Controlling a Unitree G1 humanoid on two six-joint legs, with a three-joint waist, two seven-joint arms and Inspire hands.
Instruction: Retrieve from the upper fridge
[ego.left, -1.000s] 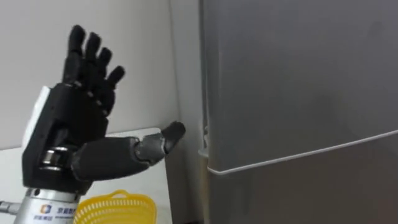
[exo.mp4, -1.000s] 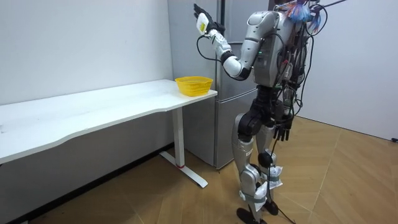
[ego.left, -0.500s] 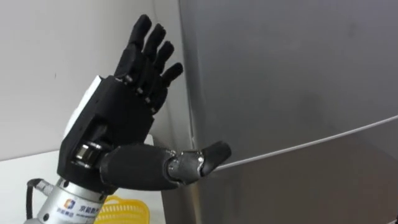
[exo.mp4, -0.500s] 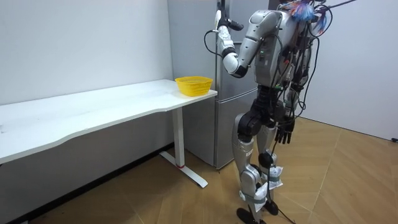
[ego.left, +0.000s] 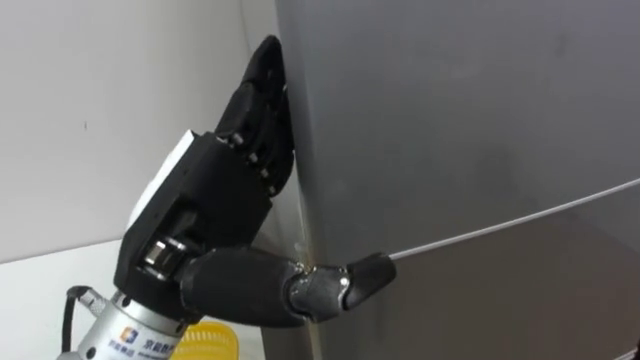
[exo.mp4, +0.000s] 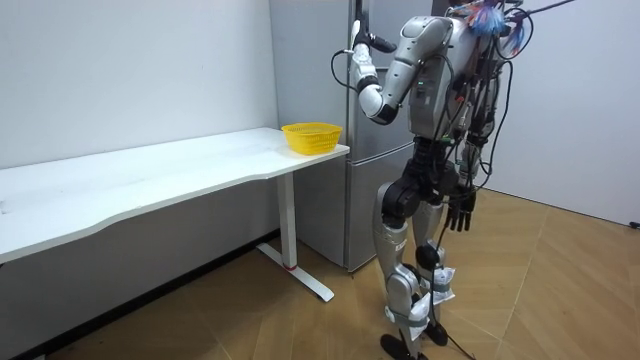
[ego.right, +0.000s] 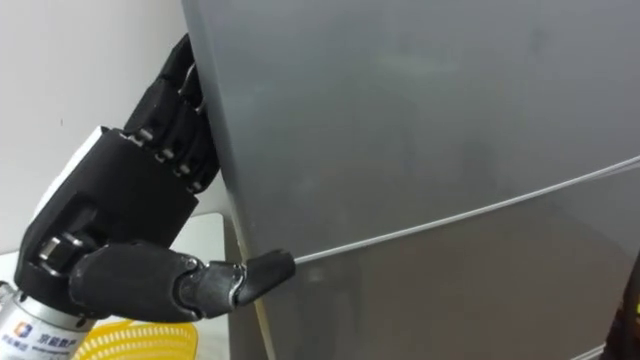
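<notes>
The left hand (ego.left: 200, 200) is raised against the left edge of the fridge (ego.left: 450, 120). Its fingers (ego.left: 262, 100) are held straight, pointed up and laid flat along that edge, beside the upper door (ego.right: 420, 110). In the right eye view the fingertips are partly covered by the edge. The thumb (ego.left: 350, 283) is stretched out across the fridge front, with its tip at the left end of the thin seam (ego.left: 520, 218) between the upper door and the lower door (ego.left: 500, 310). Nothing is clasped: the hand is spread open and only laid against the fridge.

The upper door is closed, flush with the lower door.

In the room view the robot is seen standing upright on the wood floor (exo.mp4: 300, 320), close in front of the fridge, with its left arm lifted to upper-door height. The right hand (exo.mp4: 460, 213) is hung low by the thigh, level with the fridge's lower part. Its fingers are relaxed and pointed down, and nothing is held.

A yellow basket (exo.mp4: 311, 136) is set on the end of a white table (exo.mp4: 150, 180), just left of the fridge and below the left hand. The table is run along the white wall (ego.left: 100, 100) leftward from the fridge.
</notes>
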